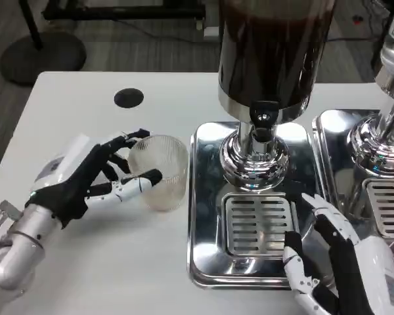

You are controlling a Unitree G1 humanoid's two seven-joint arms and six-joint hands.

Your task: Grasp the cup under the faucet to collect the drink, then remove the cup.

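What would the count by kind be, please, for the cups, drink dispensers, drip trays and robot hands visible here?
Cups: 1, the clear cup
Drink dispensers: 2, dark dispenser, second dispenser
Drip trays: 2, near tray, far tray
Hands: 2, left hand, right hand
Total: 7

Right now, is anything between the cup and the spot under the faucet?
Nothing visible. The left hand is open beside the cup on the table left of the tray; only the tray's raised rim lies before the bare grate under the faucet.

A black round hole [129,98] sits in the white table [72,262]. At the right edge stands a second chrome dispenser [384,125] on its own tray [328,131].
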